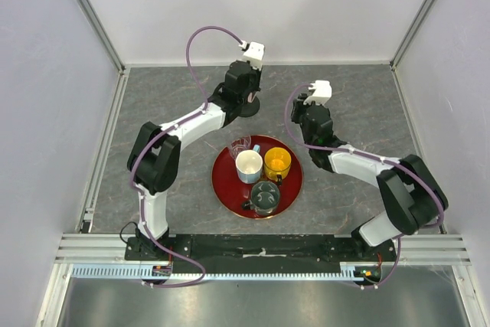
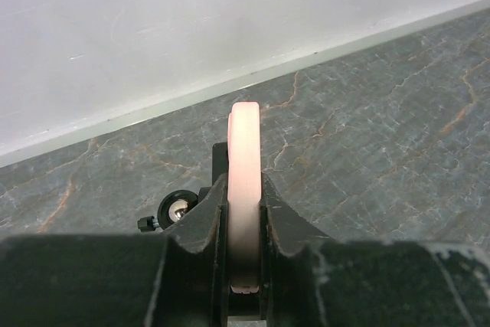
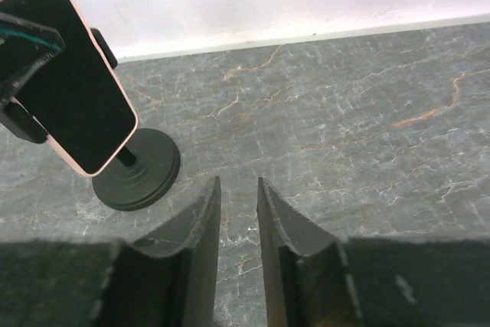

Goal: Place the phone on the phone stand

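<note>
Two end effectors, only one loaded. L end effector [image 2: 243, 191] is clenched on the phone [image 2: 245, 132]: pads on screen face and back, pale pink case edge poking up btw the fingers, seen edge-on from L wrist. So the phone's long axis runs mostly upright, at a tilt, not along the L fingers' own line. R end effector [image 3: 237, 183] is released, jaws a narrow gap apart, nothing btw them.

From R wrist the phone is up and to the left of the R fingers, off the desk, black screen facing that cam, tilted w/ top end leaning left and bottom end right over the stand [image 3: 138, 168]. Stand's round base lies ahead-left of R end effector, near, not touching; its post rises under the phone's lower end. Black bracket bits peek out behind the phone's right edge; can't tell if it's seated in the clamp or just held against it. A small knob [image 2: 178, 208] shows just left of the L fingers, prob. part of the stand.

L arm is the nearer one, it has the phone; R looks close enough to steady the base if needed. Next move prob. hinges on the phone's back meeting the bracket squarely, w/ L doing the fine work.

Brands/labels: none legible; screen dark, case plain, no text on stand
</note>
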Tool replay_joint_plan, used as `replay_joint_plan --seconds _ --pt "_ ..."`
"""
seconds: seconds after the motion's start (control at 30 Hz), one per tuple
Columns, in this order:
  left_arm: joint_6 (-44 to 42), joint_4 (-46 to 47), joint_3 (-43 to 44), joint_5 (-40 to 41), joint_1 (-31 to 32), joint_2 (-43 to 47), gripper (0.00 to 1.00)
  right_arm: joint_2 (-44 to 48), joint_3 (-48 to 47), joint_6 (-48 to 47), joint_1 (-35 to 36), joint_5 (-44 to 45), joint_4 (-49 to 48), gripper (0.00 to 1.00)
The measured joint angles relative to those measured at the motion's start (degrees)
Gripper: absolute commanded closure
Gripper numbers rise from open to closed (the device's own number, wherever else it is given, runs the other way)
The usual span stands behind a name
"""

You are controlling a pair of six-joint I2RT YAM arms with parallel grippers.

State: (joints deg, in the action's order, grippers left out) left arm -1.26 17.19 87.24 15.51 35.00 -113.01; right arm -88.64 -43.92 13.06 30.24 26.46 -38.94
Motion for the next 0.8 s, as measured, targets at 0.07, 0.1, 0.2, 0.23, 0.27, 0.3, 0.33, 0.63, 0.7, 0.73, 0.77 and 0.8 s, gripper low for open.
replay_joint_plan --seconds 0.07,0.1,0.2,0.23,0.27,0.3,0.33,0.63,0.7,0.73,0.77,0.8 --pt "0.1 0.1 -0.1 -0.2 -0.2 0.0 0.98 2.0 0.0 0.3 -0.2 0.3 1.5 0.64" --pt "0.1 0.3 -0.3 -0.5 -0.2 0.0 0.98 2.9 0.0 0.6 -0.4 0.4 2.3 0.64" --pt "0.1 0.5 -0.4 -2.5 -0.1 0.1 0.98 3.8 -0.3 1.3 -2.6 -3.4 4.5 0.59" --pt "0.1 0.3 -0.4 -3.9 -0.3 0.2 0.98 3.5 -0.6 1.7 -4.4 -6.6 5.6 0.54" --pt "0.2 0.1 -0.4 -5.3 -0.6 0.3 0.98 3.1 -1.0 2.0 -5.7 -9.2 6.2 0.53" --pt "0.2 -0.4 -0.5 -7.3 -1.2 0.5 0.98 2.3 -1.8 2.2 -7.8 -13.4 7.2 0.51" --pt "0.2 -0.9 -0.5 -10.1 -1.8 0.8 0.98 0.7 -3.1 2.2 -10.0 -18.0 7.9 0.47" --pt "-1.2 -7.6 -2.1 -42.6 -10.4 4.6 0.98 -12.4 -15.1 -5.3 -17.2 -54.8 12.0 0.16" --pt "-2.7 -9.2 -2.1 -50.2 -12.1 4.8 0.98 -14.2 -16.5 -6.3 -16.9 -59.3 10.5 0.16" --pt "-3.5 -9.8 -2.1 -53.1 -12.7 4.8 0.98 -15.6 -17.7 -6.6 -16.7 -61.7 9.4 0.17" --pt "-4.8 -10.8 -1.9 -56.9 -13.5 4.8 0.98 -17.0 -19.1 -7.0 -16.7 -63.8 8.6 0.18" --pt "-5.8 -11.8 -1.6 -59.8 -14.0 4.8 0.98 -18.5 -20.5 -7.1 -16.6 -65.8 8.1 0.22"
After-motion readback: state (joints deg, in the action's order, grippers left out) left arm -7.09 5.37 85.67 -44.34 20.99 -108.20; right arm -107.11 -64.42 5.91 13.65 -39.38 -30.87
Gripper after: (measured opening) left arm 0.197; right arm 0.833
